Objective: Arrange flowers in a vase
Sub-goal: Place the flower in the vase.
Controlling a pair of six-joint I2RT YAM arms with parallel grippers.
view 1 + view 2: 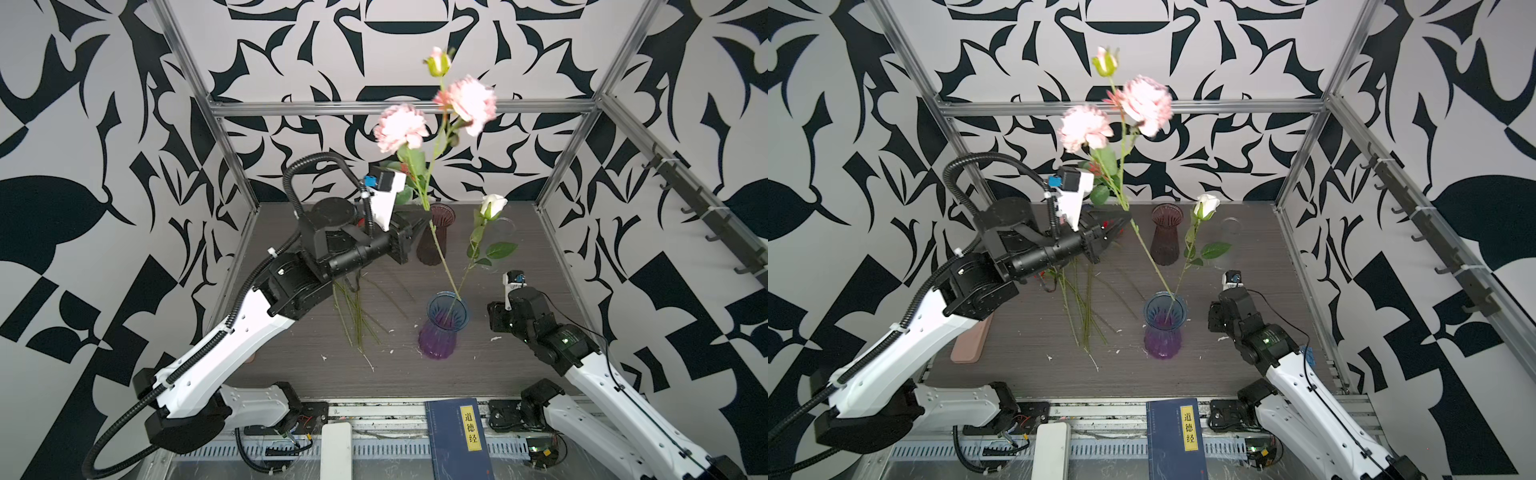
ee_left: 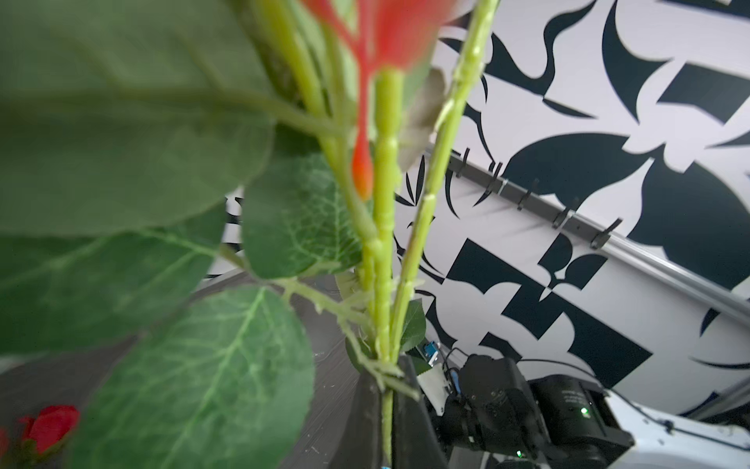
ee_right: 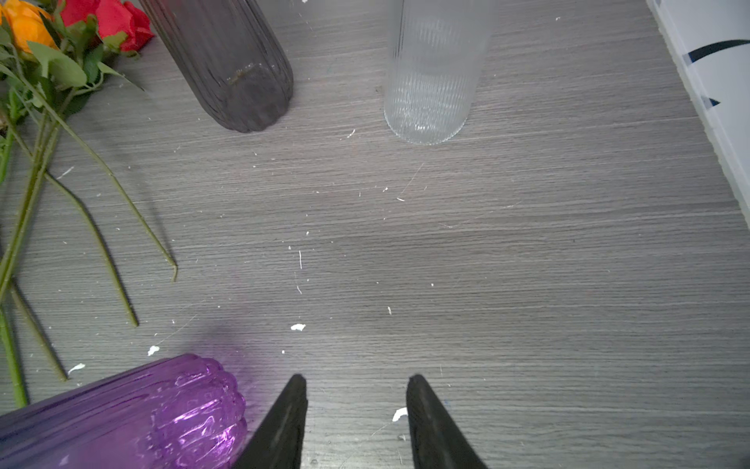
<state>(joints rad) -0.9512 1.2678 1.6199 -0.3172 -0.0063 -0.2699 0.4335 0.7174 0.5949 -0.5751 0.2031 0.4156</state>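
Observation:
A spray of ruffled pink flowers (image 1: 401, 126) with a bud on top hangs slanted over the table. My left gripper (image 1: 420, 223) is shut on its green stem (image 2: 387, 402), well above the table. The stem's lower end reaches the rim of the purple and blue glass vase (image 1: 440, 336), seen in both top views (image 1: 1163, 336). A white rose (image 1: 493, 205) stands in that vase, leaning right. My right gripper (image 3: 353, 390) is open and holds nothing. It hangs low over the table just right of the vase (image 3: 162, 410).
A dark ribbed vase (image 1: 436, 241) and a clear ribbed glass vase (image 3: 430, 81) stand further back. Loose flower stems (image 1: 353, 311) lie left of the vase, with a red rose (image 3: 109, 18) and an orange rose (image 3: 24, 24). A blue book (image 1: 457, 436) lies at the front edge.

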